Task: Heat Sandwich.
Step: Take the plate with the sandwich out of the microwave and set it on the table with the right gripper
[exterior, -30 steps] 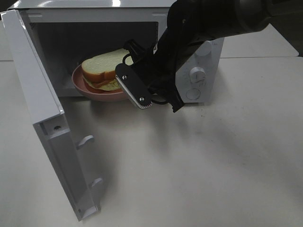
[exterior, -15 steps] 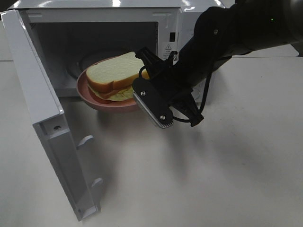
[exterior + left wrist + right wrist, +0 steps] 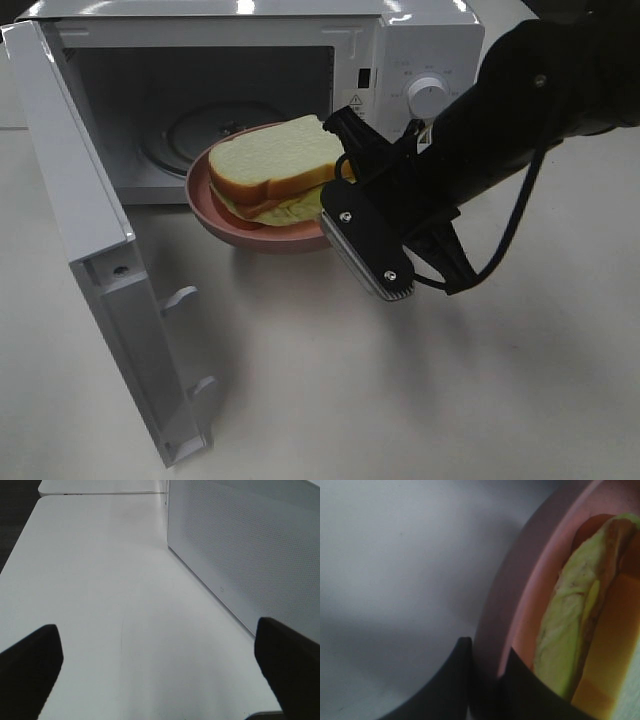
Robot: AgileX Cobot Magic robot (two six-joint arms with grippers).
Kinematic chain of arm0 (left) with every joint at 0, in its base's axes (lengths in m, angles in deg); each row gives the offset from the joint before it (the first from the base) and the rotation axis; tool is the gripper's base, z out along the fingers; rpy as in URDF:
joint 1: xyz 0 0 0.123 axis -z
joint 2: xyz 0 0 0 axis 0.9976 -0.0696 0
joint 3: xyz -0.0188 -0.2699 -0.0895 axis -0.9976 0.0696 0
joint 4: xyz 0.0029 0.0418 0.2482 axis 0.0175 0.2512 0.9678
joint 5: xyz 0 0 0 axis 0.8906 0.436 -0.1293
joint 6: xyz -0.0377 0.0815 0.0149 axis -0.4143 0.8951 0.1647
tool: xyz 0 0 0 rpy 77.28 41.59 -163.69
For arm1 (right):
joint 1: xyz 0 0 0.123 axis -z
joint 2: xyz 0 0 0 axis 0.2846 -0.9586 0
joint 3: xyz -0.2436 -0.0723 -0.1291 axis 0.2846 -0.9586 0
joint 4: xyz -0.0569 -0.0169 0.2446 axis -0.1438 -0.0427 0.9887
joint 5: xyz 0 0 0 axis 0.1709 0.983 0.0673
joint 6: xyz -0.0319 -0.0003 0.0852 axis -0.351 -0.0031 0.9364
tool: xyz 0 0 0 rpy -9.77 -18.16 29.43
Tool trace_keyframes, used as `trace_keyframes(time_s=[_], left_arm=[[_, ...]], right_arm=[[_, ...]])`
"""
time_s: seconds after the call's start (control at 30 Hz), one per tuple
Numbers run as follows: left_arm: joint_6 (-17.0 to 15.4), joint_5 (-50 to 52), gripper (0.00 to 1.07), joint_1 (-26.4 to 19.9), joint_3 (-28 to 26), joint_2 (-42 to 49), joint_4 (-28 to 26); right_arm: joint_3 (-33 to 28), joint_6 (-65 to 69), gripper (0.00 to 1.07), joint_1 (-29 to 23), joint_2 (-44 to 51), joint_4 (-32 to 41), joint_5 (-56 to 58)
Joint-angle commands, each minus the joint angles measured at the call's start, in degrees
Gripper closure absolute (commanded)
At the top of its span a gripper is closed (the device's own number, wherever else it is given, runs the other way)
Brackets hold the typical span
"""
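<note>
The sandwich (image 3: pixel 275 165), thick white bread with yellow-green and reddish filling, lies on a round pink plate (image 3: pixel 258 238). The plate hangs just outside the open microwave's mouth, above the table. My right gripper (image 3: pixel 338 202) is shut on the plate's right rim. In the right wrist view its dark fingertips (image 3: pixel 487 655) pinch the pink plate rim (image 3: pixel 520 595), and the sandwich's filling (image 3: pixel 570 630) shows just beyond. My left gripper (image 3: pixel 160 680) stands open over bare table beside the microwave's perforated side wall (image 3: pixel 250 545). It does not show in the exterior high view.
The white microwave (image 3: pixel 420 60) stands at the back with its door (image 3: pixel 90 230) swung open toward the front left. Its glass turntable (image 3: pixel 200 130) is bare. Pale table (image 3: pixel 400 400) spreads in front and to the right.
My right gripper has drawn the plate with the sandwich out of the microwave cavity, toward the right and front. The left gripper stays open.
</note>
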Motion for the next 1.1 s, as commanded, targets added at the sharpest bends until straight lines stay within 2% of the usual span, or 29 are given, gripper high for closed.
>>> trace_keyframes(time_s=[0.03, 0.53, 0.67, 0.87, 1.1], left_arm=[[-0.34, 0.29, 0.03, -0.11, 0.11, 1.72, -0.52], [-0.34, 0.29, 0.03, -0.11, 0.11, 1.72, -0.52], [-0.34, 0.29, 0.03, -0.11, 0.11, 1.72, -0.52], [-0.34, 0.29, 0.03, -0.11, 0.11, 1.72, -0.52], [-0.34, 0.29, 0.03, -0.11, 0.11, 1.72, -0.52]], right_arm=[[-2.41, 0.57, 1.07, 0.23, 3.27, 0.46, -1.72], [-11.23, 4.64, 1.07, 0.23, 13.98, -1.6, -1.66], [-13.52, 6.99, 1.07, 0.23, 16.9, -3.61, -1.38], [-18.68, 14.55, 1.07, 0.23, 22.35, -10.31, 0.4], [-22.57, 17.13, 1.07, 0.23, 28.13, -11.92, 1.83]])
